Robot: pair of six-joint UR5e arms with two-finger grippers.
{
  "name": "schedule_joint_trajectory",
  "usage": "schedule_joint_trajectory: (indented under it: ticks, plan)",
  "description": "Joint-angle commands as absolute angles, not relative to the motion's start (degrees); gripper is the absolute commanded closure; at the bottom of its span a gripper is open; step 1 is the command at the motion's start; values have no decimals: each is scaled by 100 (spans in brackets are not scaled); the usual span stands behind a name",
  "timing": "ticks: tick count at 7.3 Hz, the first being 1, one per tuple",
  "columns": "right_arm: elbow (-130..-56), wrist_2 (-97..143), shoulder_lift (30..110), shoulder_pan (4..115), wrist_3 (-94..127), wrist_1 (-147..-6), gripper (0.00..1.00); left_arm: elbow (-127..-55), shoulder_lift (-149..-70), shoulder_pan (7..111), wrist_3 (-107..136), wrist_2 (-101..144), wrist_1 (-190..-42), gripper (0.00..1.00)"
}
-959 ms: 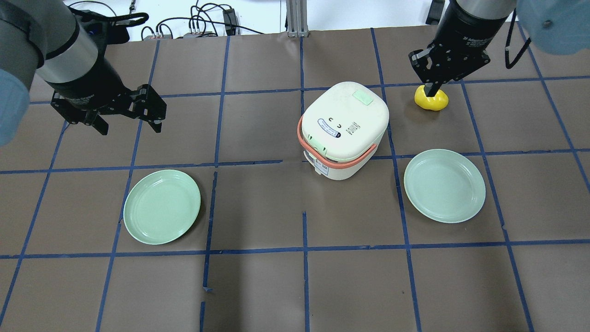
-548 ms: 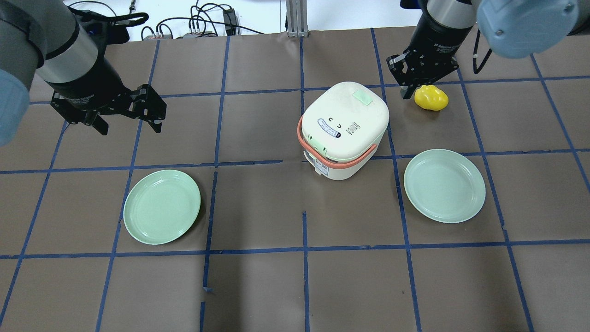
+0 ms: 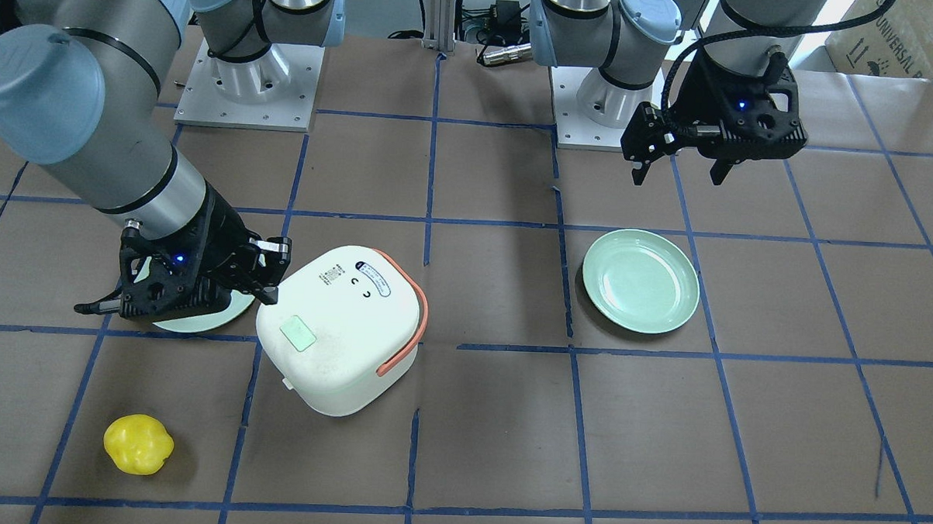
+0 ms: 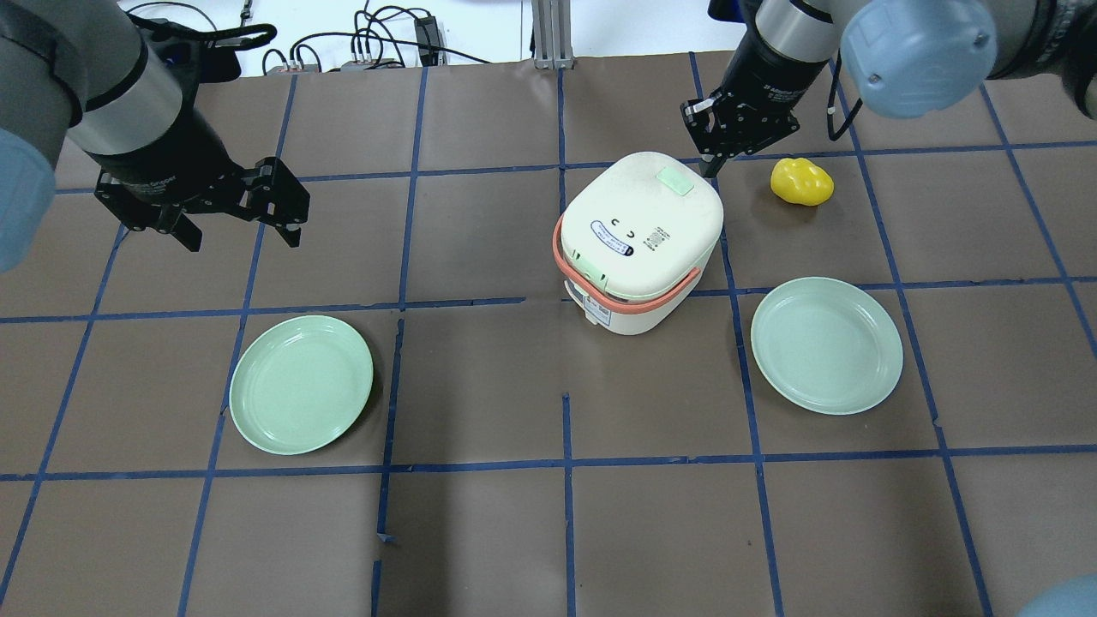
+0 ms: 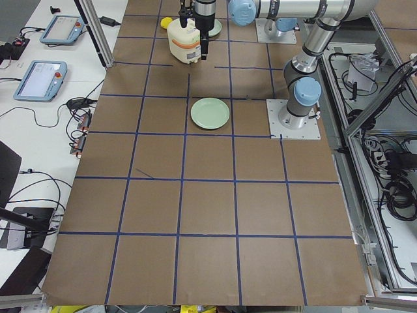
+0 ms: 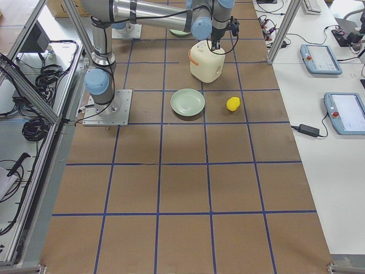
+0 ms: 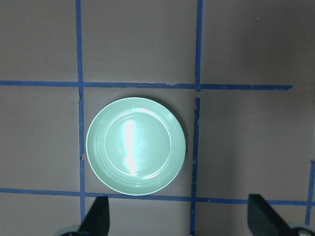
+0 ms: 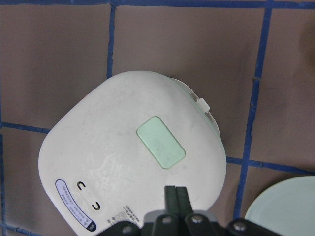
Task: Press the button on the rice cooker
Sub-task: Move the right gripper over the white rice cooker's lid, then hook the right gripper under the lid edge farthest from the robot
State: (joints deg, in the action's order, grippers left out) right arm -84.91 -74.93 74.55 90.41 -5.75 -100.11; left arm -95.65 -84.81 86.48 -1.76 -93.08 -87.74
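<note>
The cream-white rice cooker (image 4: 638, 240) stands mid-table with its lid closed and its salmon handle down. It also shows in the front view (image 3: 340, 331). A mint-green button (image 4: 674, 181) sits on the lid and shows in the right wrist view (image 8: 160, 141). My right gripper (image 4: 710, 164) is shut and empty at the cooker's far right corner. In the right wrist view its closed fingertips (image 8: 175, 192) hover over the lid (image 8: 123, 162), just short of the button. My left gripper (image 4: 238, 230) is open and empty, far to the left, above a green plate (image 7: 136, 145).
A yellow fruit-like object (image 4: 800, 182) lies right of the cooker's far corner. A pale-green plate (image 4: 301, 383) lies front left and another (image 4: 826, 344) front right. Cables lie beyond the table's far edge.
My right gripper has moved left from above the yellow object to the cooker's far right corner. The left arm has not moved.
</note>
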Motion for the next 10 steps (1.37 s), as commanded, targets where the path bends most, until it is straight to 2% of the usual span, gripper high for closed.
schedule_joint_trajectory:
  ticks: [1, 10]
  plan:
    - [-8508, -7304, 7331, 9044, -632, -10125, 92, -9563, -8481, 8648, -176, -9308, -8772, 0]
    - [-8675, -7022, 7075, 9044, -650, -10573, 91, -9562, -8481, 8648, -176, -9308, -8771, 0]
